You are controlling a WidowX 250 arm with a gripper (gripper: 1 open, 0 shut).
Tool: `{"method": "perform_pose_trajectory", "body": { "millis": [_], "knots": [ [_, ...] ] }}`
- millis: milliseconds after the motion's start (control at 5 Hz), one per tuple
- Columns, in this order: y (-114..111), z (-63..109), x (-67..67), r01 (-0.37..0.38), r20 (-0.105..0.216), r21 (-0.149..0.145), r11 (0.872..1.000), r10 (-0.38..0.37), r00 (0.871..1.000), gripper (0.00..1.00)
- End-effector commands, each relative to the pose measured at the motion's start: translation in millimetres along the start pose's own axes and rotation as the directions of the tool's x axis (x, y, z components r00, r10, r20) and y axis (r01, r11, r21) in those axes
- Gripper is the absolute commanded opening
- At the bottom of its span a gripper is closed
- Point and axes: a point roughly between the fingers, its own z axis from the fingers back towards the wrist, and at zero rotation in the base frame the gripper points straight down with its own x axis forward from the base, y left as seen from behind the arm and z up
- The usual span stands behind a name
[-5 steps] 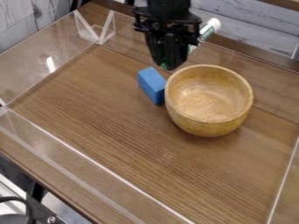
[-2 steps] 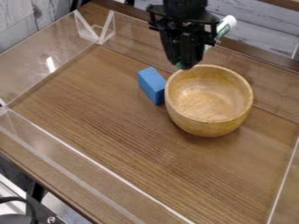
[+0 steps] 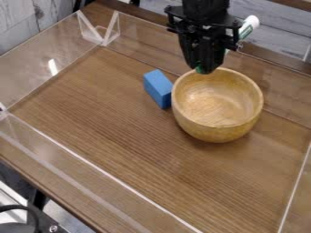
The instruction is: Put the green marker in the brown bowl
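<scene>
The brown bowl [image 3: 217, 105] sits right of centre on the wooden table, round, light wood with a thick rim. My gripper [image 3: 203, 65] hangs just above the bowl's far rim, black fingers pointing down and shut on the green marker [image 3: 245, 25]. The marker lies crosswise in the jaws; its white end sticks out to the right of the gripper body, the green cap end shows at the fingertips. The bowl's inside shows nothing in it.
A small blue block [image 3: 158, 87] lies just left of the bowl, close to its rim. Clear plastic walls [image 3: 49, 64] enclose the table on the left, front and right. A clear folded stand [image 3: 97, 29] is at the back left.
My gripper has carried the marker to the right, from above the blue block to above the bowl's far rim. Bowl and block have stayed put.
</scene>
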Motion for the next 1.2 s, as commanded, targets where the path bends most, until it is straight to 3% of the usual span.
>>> {"method": "perform_pose_trajectory", "body": {
  "millis": [0,200,400,1000],
  "knots": [
    [-6.5,15.0,12.1,0.017,0.069,0.021,1.0,-0.018,0.997,0.0],
    [-10.8,10.4,12.5,0.023,0.065,0.025,0.999,-0.025,0.998,0.0],
    [-13.9,6.6,11.8,0.024,0.062,0.029,0.999,-0.026,0.998,1.0],
    [-21.9,7.9,8.1,0.039,0.066,0.026,0.999,-0.041,0.997,1.0]
  ]
}}
